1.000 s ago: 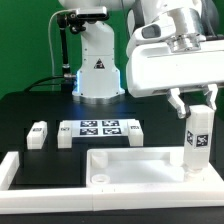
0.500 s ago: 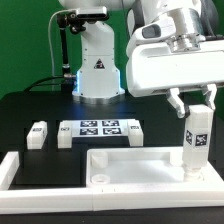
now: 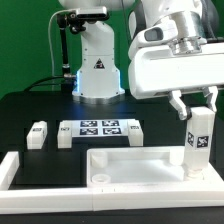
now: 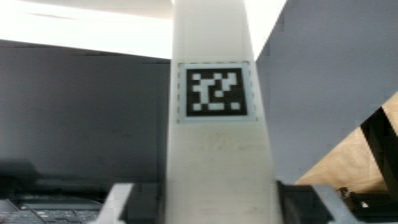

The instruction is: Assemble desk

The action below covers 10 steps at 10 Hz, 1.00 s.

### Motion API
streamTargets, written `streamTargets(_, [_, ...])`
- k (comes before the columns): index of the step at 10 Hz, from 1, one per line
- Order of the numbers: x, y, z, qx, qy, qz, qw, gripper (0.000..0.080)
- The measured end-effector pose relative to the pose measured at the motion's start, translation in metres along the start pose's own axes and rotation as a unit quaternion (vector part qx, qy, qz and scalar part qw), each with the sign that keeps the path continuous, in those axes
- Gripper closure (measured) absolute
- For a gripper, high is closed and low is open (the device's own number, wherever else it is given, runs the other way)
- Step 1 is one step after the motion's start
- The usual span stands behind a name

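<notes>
My gripper (image 3: 194, 104) is shut on a white square leg post (image 3: 195, 143) that carries a black-and-white tag. The post stands upright over the corner of the wide rimmed desk panel (image 3: 130, 172) at the exterior view's right, its lower end at the panel's corner. In the wrist view the leg post (image 4: 217, 110) fills the middle, with my gripper (image 4: 215, 205) holding it between dark pads on both sides. A round corner hole (image 3: 100, 176) shows at the panel's other near corner.
The marker board (image 3: 100, 128) lies behind the panel. Loose leg posts lie on the black table: one (image 3: 38, 133) at the exterior view's left, one (image 3: 66, 136) beside the board and one (image 3: 134, 135) at its other end. A white border bar (image 3: 30, 170) frames the front.
</notes>
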<state>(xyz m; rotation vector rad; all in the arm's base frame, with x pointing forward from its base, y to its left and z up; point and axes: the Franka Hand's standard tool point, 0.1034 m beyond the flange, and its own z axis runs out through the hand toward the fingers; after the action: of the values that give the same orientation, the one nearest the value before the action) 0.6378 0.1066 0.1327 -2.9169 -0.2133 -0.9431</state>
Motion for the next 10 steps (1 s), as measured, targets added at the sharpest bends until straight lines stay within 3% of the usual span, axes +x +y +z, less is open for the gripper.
streamTargets(10, [0.0003, 0.0013, 0.0055, -0.004, 0.038, -0.003, 0.999, 0.0509])
